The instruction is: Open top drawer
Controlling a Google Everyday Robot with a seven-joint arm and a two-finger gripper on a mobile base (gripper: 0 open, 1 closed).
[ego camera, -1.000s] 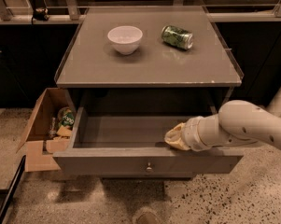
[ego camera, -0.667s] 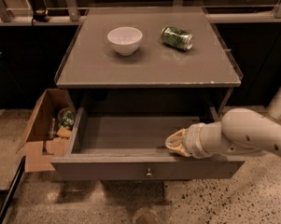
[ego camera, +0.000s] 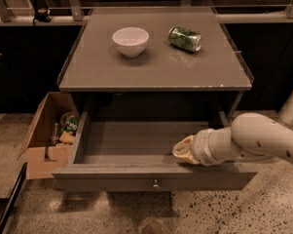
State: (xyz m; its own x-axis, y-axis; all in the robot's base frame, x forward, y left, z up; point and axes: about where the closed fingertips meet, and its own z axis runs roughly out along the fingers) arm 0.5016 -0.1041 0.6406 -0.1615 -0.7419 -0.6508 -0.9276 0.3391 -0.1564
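Observation:
The top drawer (ego camera: 136, 178) stands pulled far out from under the grey cabinet top (ego camera: 155, 67), its shallow grey tray bare inside and a small round metal knob (ego camera: 155, 183) at the middle of its front. My gripper (ego camera: 181, 151), with yellowish fingers, reaches in from the right on a white arm (ego camera: 253, 140). It sits just inside the drawer, low behind the front panel and right of the knob.
A white bowl (ego camera: 130, 41) and a green can (ego camera: 184, 38) lying on its side rest on the cabinet top. An open cardboard box (ego camera: 46, 133) with litter stands on the speckled floor left of the drawer. A metal rail runs behind.
The drawer has slid further out toward the camera, and my gripper and arm have moved forward with its front panel.

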